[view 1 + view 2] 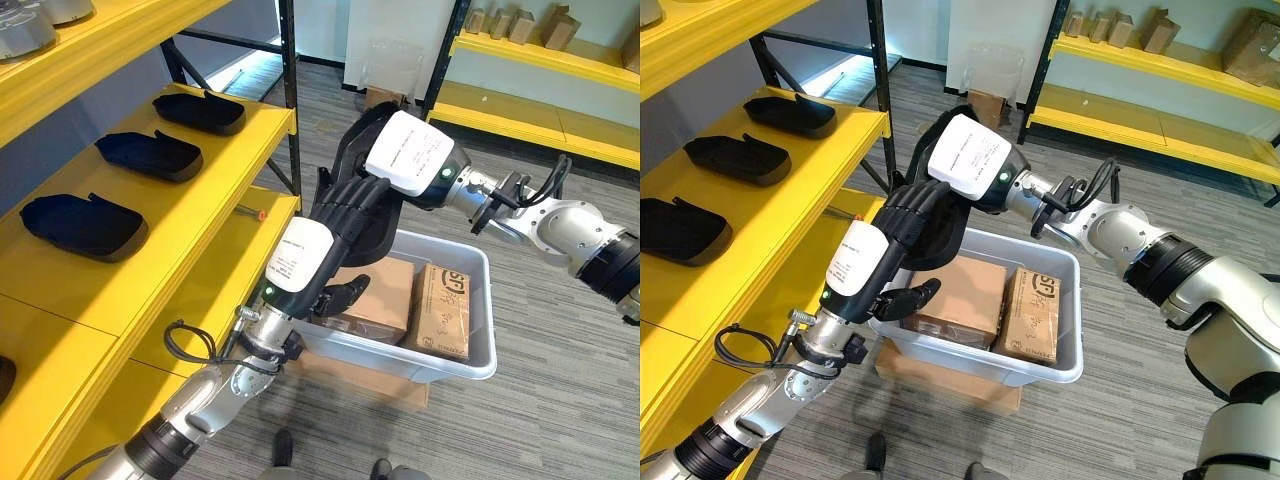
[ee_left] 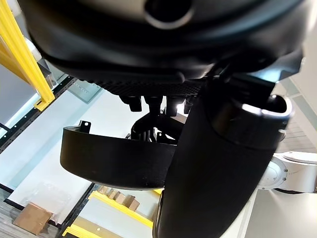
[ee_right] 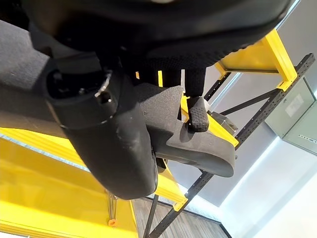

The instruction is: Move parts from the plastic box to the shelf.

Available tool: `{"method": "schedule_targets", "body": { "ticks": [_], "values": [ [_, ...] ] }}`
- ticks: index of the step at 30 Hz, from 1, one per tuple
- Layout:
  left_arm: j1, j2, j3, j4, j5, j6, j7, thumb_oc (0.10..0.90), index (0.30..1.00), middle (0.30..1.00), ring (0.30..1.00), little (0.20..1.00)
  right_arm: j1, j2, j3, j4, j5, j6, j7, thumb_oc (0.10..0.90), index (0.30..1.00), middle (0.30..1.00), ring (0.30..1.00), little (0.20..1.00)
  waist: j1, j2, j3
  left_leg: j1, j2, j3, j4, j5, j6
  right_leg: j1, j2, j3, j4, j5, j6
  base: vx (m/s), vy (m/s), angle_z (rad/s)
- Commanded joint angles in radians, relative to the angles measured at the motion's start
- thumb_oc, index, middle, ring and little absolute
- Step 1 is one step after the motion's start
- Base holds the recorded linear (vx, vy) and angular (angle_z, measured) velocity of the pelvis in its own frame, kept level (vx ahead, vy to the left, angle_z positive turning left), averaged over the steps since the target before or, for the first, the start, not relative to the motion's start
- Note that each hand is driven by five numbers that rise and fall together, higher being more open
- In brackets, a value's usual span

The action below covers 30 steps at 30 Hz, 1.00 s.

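A: Both hands are on one curved black plastic part (image 1: 362,215) at the centre of the frame, held up in the air above the far-left corner of the pale grey plastic box (image 1: 470,365). The right hand (image 1: 395,165), with its white back plate, comes in from the right and sits on the part's upper end.

B: Is it really gripping?

A: Yes. In the right wrist view its fingers (image 3: 197,111) curl over the part's rim with the thumb under it, so it is closed on the part.

B: And the left hand (image 1: 300,255)?

A: It comes up from the lower left. Its fingers reach up along the part's lower side, and in the left wrist view they are open at the part's edge, thumb alongside. That hand is open, not closed on the part.

B: What lies in the box?

A: Two brown cardboard cartons (image 1: 1030,315), side by side, just below the left hand's thumb.

B: And the shelf?

A: The yellow metal shelf (image 1: 215,215) fills the left of the frame. Three black parts of the same shape (image 1: 150,155) lie in a row on its level, one behind the other, well apart from the held part. A small orange-tipped pin (image 1: 251,212) lies at the shelf edge, near the hands.
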State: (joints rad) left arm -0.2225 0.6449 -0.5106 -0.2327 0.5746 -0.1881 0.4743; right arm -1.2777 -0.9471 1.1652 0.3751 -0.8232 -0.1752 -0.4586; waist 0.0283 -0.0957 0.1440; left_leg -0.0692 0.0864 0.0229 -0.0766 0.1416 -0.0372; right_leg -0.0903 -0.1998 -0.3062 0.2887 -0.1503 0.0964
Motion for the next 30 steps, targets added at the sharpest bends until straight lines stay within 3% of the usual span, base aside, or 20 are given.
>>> {"method": "schedule_targets", "body": {
  "ticks": [1,30],
  "values": [
    [-0.135,0.014,0.001,-0.047,0.055,-0.045,0.072,0.9,1.0,1.0,1.0,1.0,-0.258,0.074,-0.048,0.044,0.019,0.082,-0.093,0.4,0.3,0.3,0.3,0.3,-0.003,-0.084,-0.078,0.147,0.103,0.011,-0.011,-0.193,-0.087,0.049,-0.072,0.094,-0.251,0.22,0.122,0.0,0.0,0.0],
    [-0.056,-0.032,0.085,0.248,0.116,0.085,0.165,0.9,1.0,1.0,1.0,1.0,-0.228,0.068,-0.109,0.002,0.025,0.099,-0.09,0.4,0.3,0.3,0.3,0.3,-0.012,-0.105,-0.084,0.156,0.107,0.027,-0.011,-0.197,-0.085,0.05,-0.065,0.109,-0.257,0.221,0.119,0.0,-0.001,-0.01]
  ]
}}
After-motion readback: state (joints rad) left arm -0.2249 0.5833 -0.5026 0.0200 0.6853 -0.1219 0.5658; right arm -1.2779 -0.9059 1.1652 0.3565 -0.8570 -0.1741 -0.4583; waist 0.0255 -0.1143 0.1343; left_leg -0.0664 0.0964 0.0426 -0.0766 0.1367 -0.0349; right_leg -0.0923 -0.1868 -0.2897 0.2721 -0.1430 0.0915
